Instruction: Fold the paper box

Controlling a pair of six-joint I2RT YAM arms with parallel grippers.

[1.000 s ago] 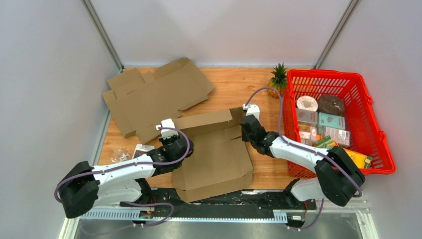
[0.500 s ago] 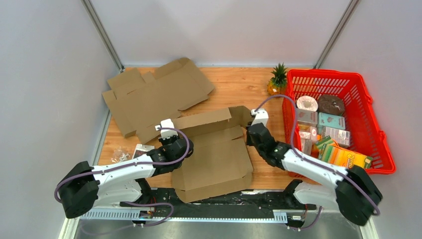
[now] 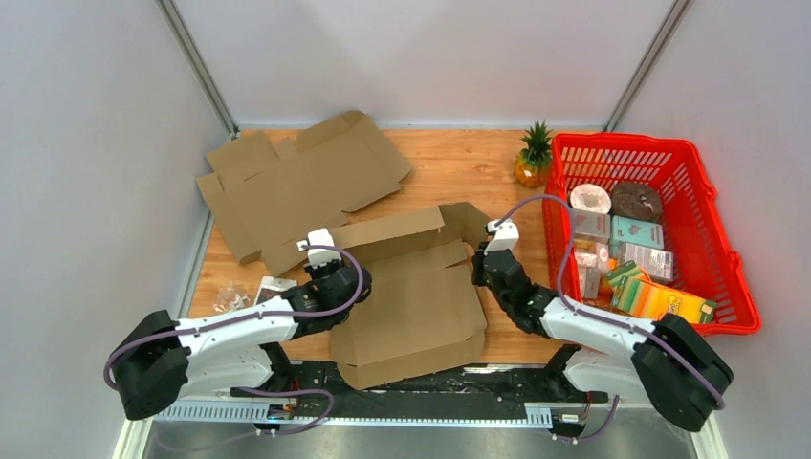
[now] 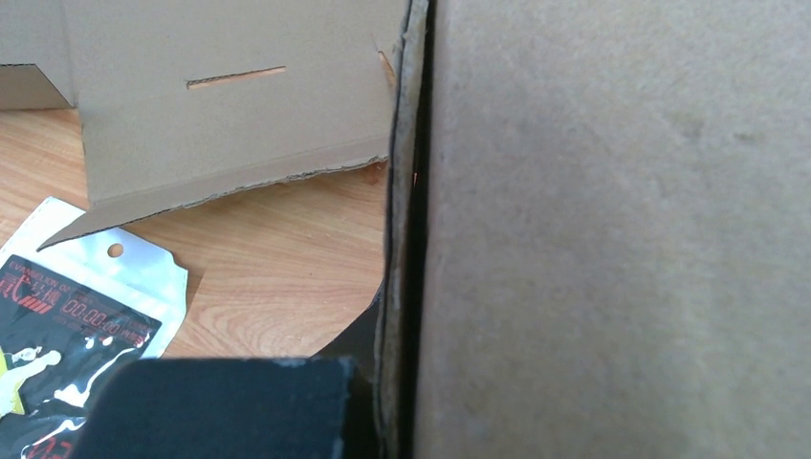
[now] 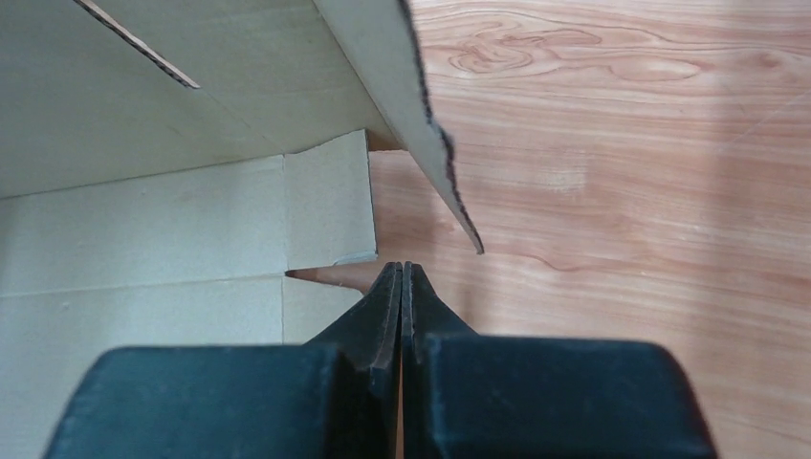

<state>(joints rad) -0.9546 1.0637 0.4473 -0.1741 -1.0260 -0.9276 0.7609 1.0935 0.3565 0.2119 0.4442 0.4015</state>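
Two pieces of brown corrugated cardboard lie on your wooden table (image 3: 459, 167). One is the half-folded paper box (image 3: 411, 296), at centre toward 6 o'clock, with its base flat and its 12 o'clock wall and 3 o'clock corner flap raised. The other is an unfolded flat cardboard blank (image 3: 296, 182) at 10 o'clock.

Your left gripper (image 3: 346, 279) is closed on the box's 9 o'clock wall, with one finger showing against the cardboard edge. Your right gripper (image 5: 402, 273) has its fingers pressed together on nothing, tips just beside the box's 3 o'clock edge.

One red plastic basket (image 3: 724, 258) of groceries sits at 3 o'clock. One small pineapple (image 3: 532, 158) sits at 1 o'clock, and one black-and-white plastic packet (image 4: 67, 325) at 8 o'clock.
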